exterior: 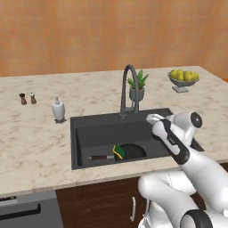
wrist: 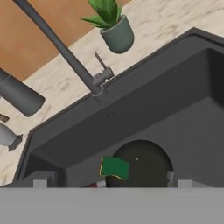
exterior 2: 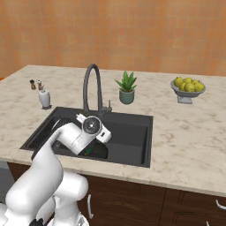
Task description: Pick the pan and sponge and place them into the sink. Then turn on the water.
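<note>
In the sink (exterior: 89,124), pan (exterior: 132,151) under sponge (exterior: 119,152); above, hand (wrist: 109,181), apparently open, empty.

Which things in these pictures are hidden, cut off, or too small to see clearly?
- Round black frying pan: in the right base view the white arm covers most of it.
- Pan's dark brown handle: cut off by the bottom of the hand view.
- Two small shakers: too small in the left base view to tell their contents.
- Tall arched dark grey faucet: its spout leaves the hand view's upper left, so its top cannot be seen there.
</note>
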